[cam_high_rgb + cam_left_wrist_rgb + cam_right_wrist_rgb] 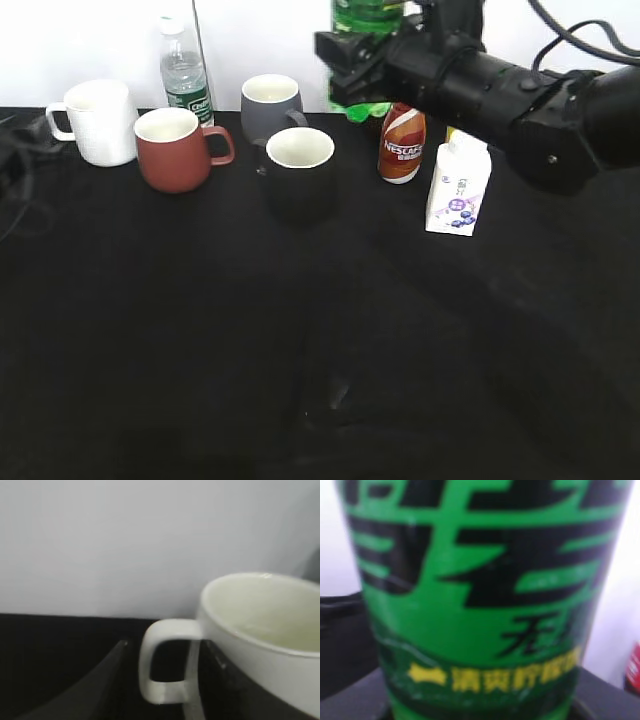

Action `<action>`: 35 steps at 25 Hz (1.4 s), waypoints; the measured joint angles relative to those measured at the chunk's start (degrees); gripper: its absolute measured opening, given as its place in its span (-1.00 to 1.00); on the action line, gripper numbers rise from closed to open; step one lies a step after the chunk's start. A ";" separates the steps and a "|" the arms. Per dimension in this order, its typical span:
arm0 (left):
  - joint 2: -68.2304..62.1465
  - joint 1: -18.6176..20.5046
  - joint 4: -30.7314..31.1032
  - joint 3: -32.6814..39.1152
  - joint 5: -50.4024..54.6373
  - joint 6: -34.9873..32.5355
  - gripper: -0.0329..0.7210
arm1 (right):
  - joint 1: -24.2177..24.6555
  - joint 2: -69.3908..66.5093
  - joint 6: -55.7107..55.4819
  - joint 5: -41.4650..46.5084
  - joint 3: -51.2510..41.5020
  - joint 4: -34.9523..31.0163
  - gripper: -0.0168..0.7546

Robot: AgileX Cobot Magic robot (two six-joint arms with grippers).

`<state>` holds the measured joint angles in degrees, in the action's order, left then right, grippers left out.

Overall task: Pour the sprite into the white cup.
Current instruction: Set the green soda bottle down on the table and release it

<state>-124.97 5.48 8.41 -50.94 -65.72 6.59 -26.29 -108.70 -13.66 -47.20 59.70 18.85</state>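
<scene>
The sprite (366, 14) is held in the air over the back of the table, a green bottle whose top is cut off by the frame. My right gripper (352, 68) is closed round its middle, and its green base shows below the jaws. In the right wrist view the green label (480, 595) fills the frame between the two fingers (480, 702). The white cup (100, 122) stands at the far left, handle to the left. My left gripper (28, 138) is beside that handle. In the left wrist view its open fingers (170, 647) straddle the cup's handle (150, 677).
A brown-red mug (172, 150), a grey mug (270, 106) and a black mug with white inside (298, 172) stand in the back half. A clear water bottle (184, 72), a Nescafe bottle (402, 143) and a small white carton (458, 186) also stand there. Black cloth covers the table.
</scene>
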 joint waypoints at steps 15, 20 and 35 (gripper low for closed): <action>41.12 -18.81 1.90 12.24 59.98 2.37 0.00 | 27.61 -18.50 10.15 -10.68 2.21 -12.12 0.04; 41.12 -18.82 1.44 12.24 62.13 2.37 0.00 | 27.61 -28.34 10.31 -10.22 12.58 -12.62 0.04; 41.60 -18.82 -0.06 12.24 62.59 2.37 0.00 | 27.61 -24.55 10.36 -4.32 9.36 -9.01 0.57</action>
<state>-83.37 -13.34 8.35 -38.70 -3.14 8.96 1.32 -133.25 -3.30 -51.52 69.06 9.84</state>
